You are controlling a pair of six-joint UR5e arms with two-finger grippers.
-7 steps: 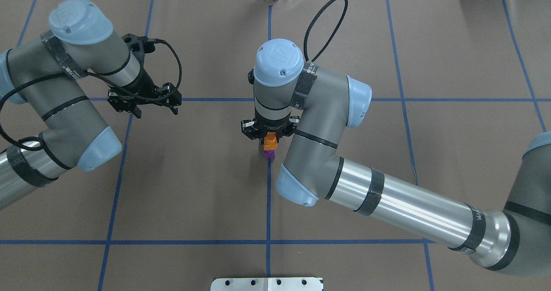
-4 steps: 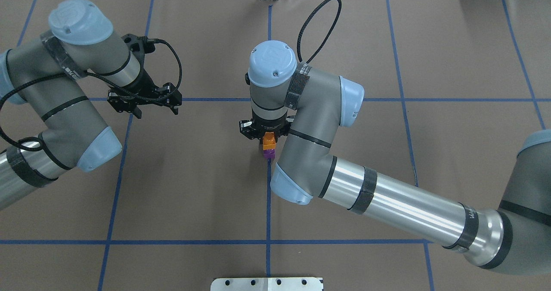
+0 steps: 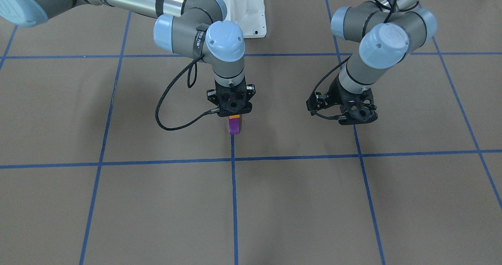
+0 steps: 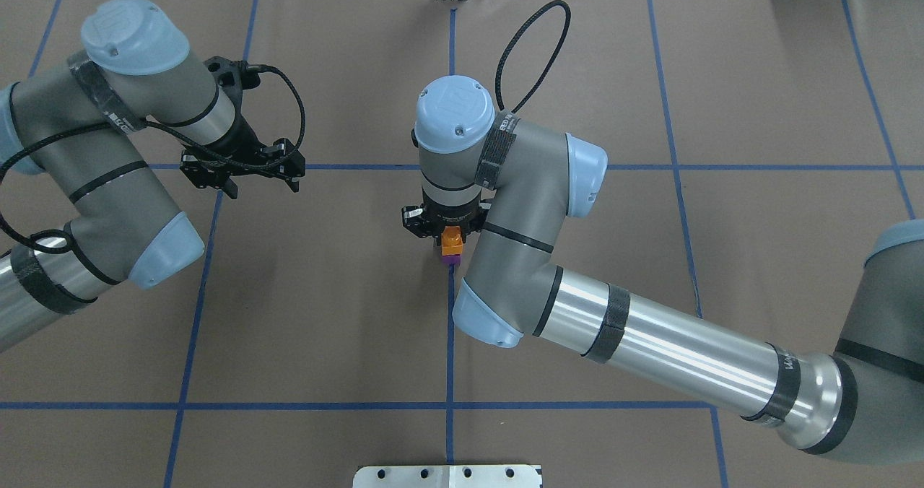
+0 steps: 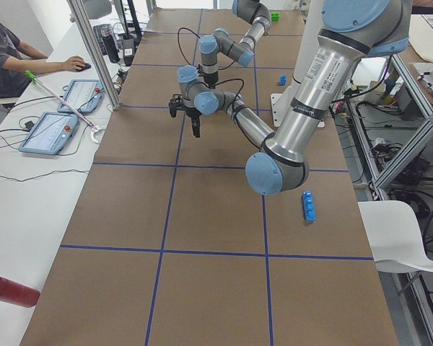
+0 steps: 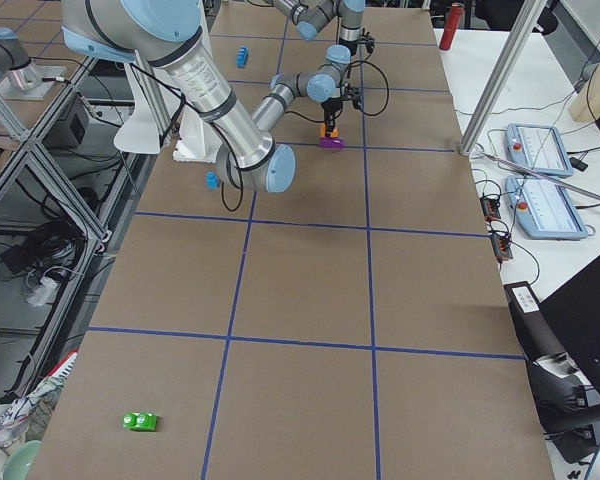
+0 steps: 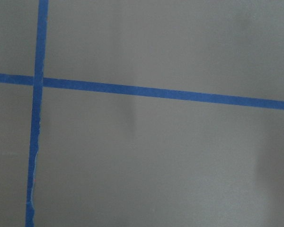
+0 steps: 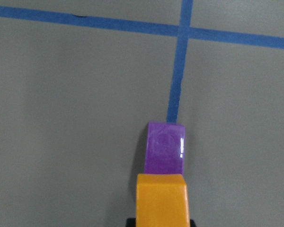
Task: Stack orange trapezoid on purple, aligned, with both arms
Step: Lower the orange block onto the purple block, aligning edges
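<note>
Overhead exterior | 1 orange trapezoid (image 4: 452,239) | 1 purple (image 4: 450,260) | left arm (image 4: 108,177) | right arm (image 4: 650,336)

Robotics lab here: left arm (image 4: 115,163) and right arm (image 4: 650,336) over a table (image 4: 758,257) gridded with blue tape (image 4: 325,406), operator (image 5: 7,50) by teach pendants (image 5: 49,133), aluminium post (image 6: 500,70).

No clearly legible text anywhere.

The brown surface (image 4: 325,315) carries a blue tape grid (image 4: 450,343). Exterior left view: blue brick (image 5: 309,206) at 4 o'clock. Exterior right view: green brick (image 6: 140,421) at 7 o'clock.
</note>
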